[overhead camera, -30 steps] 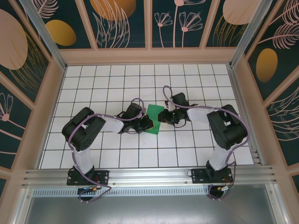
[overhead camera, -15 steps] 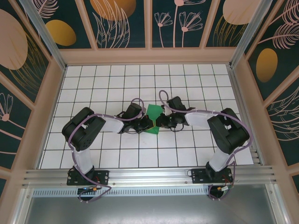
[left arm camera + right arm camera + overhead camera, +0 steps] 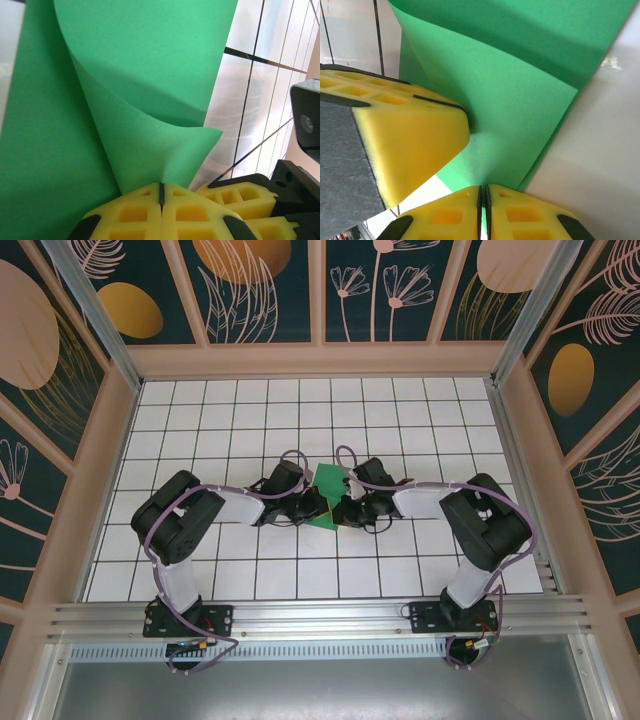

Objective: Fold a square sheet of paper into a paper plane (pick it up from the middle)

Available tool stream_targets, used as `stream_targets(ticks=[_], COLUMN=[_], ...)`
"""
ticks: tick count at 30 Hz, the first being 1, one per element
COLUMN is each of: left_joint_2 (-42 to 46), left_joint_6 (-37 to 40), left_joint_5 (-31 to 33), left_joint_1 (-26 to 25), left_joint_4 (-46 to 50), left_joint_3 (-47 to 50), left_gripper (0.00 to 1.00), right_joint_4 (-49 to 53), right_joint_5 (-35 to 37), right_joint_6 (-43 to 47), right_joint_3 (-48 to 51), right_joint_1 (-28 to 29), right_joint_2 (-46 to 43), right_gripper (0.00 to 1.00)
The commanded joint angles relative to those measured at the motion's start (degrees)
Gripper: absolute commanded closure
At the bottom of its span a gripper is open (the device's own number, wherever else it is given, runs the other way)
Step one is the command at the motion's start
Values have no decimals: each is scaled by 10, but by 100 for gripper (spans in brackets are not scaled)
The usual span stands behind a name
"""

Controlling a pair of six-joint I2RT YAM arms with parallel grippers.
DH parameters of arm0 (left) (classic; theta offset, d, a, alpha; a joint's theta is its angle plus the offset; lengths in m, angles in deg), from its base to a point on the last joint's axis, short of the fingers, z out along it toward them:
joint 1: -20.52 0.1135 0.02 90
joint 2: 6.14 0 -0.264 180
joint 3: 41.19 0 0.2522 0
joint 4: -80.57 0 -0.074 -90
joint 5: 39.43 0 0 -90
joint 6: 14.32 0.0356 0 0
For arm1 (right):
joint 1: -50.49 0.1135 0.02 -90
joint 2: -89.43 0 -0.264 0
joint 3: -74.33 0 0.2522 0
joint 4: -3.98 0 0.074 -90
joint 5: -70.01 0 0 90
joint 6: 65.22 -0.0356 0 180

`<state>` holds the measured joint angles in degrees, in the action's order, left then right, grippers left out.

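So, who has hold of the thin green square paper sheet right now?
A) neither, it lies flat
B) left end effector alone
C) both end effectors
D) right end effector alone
B: only the left end effector is clamped shut on part of the thin green paper sheet, as the wrist views show.
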<state>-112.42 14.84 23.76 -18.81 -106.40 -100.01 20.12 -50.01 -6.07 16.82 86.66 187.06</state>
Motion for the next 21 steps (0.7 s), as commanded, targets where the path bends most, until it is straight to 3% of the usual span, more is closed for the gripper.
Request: stream_targets(ticks=[1,7,14,21], left_joint_2=[11,5,5,16], left_joint_6=[11,9,4,1], left_joint_5=[-5,-5,-10,-13], left_joint_1=[-2,-2,-2,-2], left_joint_4=[9,7,-6,-14], left_joint_3=[8,8,11,14], left_gripper=[98,98,97,97], right_joint_4=[3,17,23,-6], right_joint_5=[-5,30,92,45], right_joint_6=[-10,-16,-65,-59], right_joint_3=[7,5,10,-11], right_joint_1=[6,5,-10,-36], right_joint_2=[-18,-63,-87,-42], right_gripper=[86,84,64,63])
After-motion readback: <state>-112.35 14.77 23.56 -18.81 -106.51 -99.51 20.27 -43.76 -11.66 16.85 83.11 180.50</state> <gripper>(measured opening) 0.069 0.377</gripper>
